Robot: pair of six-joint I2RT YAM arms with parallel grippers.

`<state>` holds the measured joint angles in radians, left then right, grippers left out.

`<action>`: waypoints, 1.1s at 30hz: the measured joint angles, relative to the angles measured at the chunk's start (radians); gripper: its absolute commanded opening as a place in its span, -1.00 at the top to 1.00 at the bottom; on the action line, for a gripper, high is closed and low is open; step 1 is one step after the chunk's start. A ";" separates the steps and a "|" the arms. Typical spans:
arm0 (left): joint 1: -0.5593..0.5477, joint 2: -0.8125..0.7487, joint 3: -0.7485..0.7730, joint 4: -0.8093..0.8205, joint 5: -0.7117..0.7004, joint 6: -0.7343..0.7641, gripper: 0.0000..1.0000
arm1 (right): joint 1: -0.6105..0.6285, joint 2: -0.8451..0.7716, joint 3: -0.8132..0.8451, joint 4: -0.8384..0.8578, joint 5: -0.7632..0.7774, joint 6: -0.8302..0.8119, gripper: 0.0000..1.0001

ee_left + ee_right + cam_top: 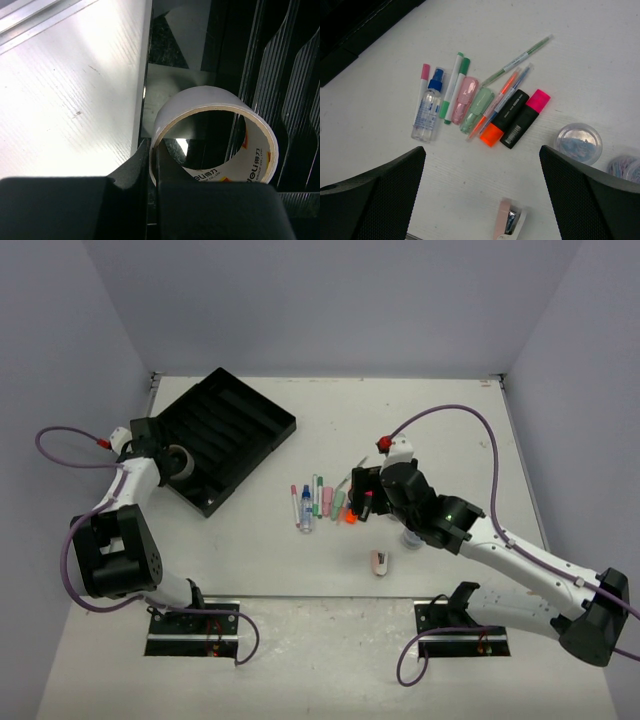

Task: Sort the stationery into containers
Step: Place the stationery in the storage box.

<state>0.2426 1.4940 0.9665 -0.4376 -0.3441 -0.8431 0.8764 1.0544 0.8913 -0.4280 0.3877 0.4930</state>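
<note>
The right gripper (482, 160) hung wide open above a row of pens (452, 87) and markers (520, 125). A jar (578, 143) sat beside them, a stapler (510, 223) nearer.

You are viewing a tray (240, 405) showing glossy black throughout. The tape ring (200, 100) is showing white outside and cream inside, with orange and black print. The orange-capped marker (504, 119) and pink-capped marker (525, 119) are showing black bodies. The stapler (509, 222) is showing pink and white.
</note>
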 measured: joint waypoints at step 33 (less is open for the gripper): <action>0.025 0.084 0.029 -0.008 -0.017 -0.002 1.00 | 0.000 0.047 0.000 0.009 -0.012 -0.004 -0.98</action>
<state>0.2676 1.5784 0.9960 -0.4461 -0.3607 -0.8454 0.8761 1.1017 0.8913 -0.4189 0.3756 0.4893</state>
